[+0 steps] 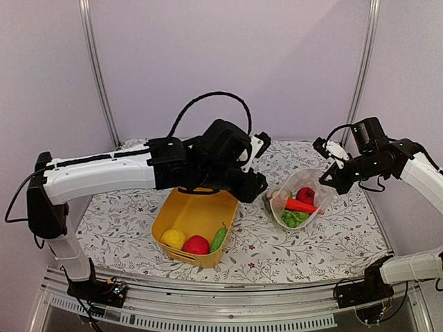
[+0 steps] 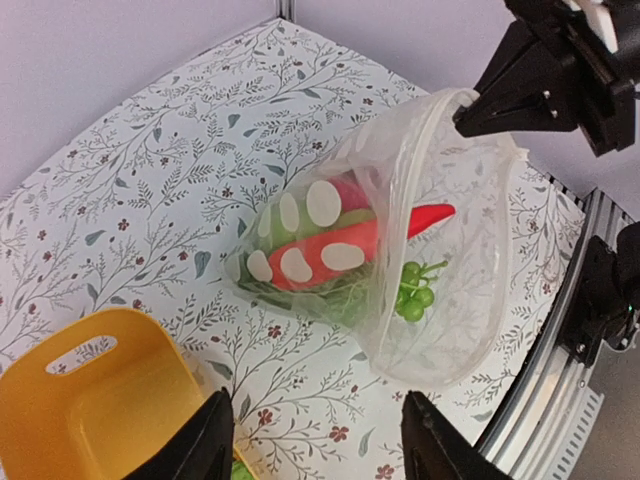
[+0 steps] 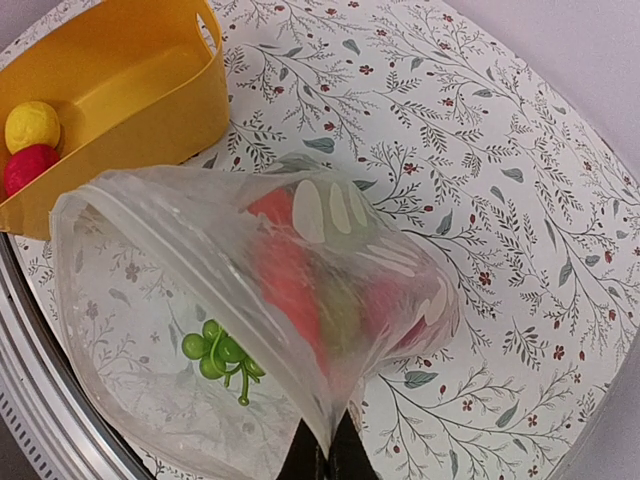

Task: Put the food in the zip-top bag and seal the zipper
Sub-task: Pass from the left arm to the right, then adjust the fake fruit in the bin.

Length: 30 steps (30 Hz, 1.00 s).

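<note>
Three pieces of food lie in the yellow basket (image 1: 197, 211): a yellow fruit (image 1: 173, 238), a red fruit (image 1: 196, 245) and a green piece (image 1: 218, 238), all three visible from above. The zip-top bag (image 1: 301, 200) lies on the surface just right of the basket, its mouth gaping and the zipper (image 3: 150, 180) unsealed. The right gripper (image 3: 325, 445) is clamped on the bag's rim. The left wrist view shows the left gripper (image 2: 317, 400) spread apart and empty, facing the mouth. Green grapes (image 2: 412, 290) and a red chili (image 2: 425, 218) sit inside.
</note>
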{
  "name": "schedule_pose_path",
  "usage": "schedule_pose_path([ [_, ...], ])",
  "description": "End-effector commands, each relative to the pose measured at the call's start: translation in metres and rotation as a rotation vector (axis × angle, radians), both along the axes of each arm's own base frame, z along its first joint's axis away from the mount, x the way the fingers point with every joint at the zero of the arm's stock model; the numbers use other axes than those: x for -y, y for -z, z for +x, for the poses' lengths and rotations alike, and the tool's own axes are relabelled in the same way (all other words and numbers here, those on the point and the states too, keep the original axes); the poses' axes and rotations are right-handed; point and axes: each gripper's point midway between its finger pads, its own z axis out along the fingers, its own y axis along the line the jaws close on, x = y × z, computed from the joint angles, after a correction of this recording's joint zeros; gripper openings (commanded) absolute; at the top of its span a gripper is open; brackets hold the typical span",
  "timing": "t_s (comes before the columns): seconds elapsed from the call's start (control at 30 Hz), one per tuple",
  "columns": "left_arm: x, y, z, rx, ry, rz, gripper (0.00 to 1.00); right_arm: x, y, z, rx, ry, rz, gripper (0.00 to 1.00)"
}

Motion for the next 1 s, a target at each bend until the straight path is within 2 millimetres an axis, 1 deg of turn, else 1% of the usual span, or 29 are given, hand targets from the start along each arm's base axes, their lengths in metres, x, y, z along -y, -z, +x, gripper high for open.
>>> schedule_pose_path([
  [0.0, -0.051, 0.025, -0.016, -0.033, -0.048, 0.153, 0.57, -0.006, -0.015, 0.0, 0.03, -0.012, 0.039, 0.0],
  [0.2, -0.101, 0.061, -0.04, -0.14, -0.076, 0.289, 0.59, -0.008, -0.014, 0.0, 0.014, -0.017, 0.042, 0.0],
  [0.27, -0.116, 0.074, -0.045, -0.169, -0.09, 0.343, 0.64, -0.008, -0.011, 0.0, 0.005, -0.021, 0.044, 0.0],
  [0.37, -0.13, 0.09, -0.052, -0.213, -0.091, 0.408, 0.71, -0.009, -0.009, -0.001, -0.005, -0.024, 0.045, 0.0],
  [0.43, -0.137, 0.103, -0.054, -0.243, -0.09, 0.437, 0.75, -0.009, -0.006, -0.003, -0.007, -0.029, 0.044, 0.0],
  [0.5, -0.144, 0.111, -0.053, -0.264, -0.106, 0.458, 0.76, -0.01, -0.005, -0.003, -0.01, -0.032, 0.049, 0.0],
  [0.77, -0.153, 0.146, -0.064, -0.398, -0.065, 0.518, 0.77, -0.01, -0.002, -0.007, -0.021, -0.04, 0.049, 0.0],
  [0.8, -0.154, 0.15, -0.066, -0.417, -0.058, 0.528, 0.78, -0.01, -0.002, -0.007, -0.024, -0.04, 0.051, 0.0],
  [0.87, -0.157, 0.156, -0.068, -0.447, -0.047, 0.54, 0.83, -0.01, -0.002, -0.007, -0.025, -0.04, 0.05, 0.0],
  [0.97, -0.168, 0.169, -0.066, -0.466, -0.051, 0.584, 0.84, -0.01, -0.003, -0.008, -0.018, -0.042, 0.051, 0.0],
])
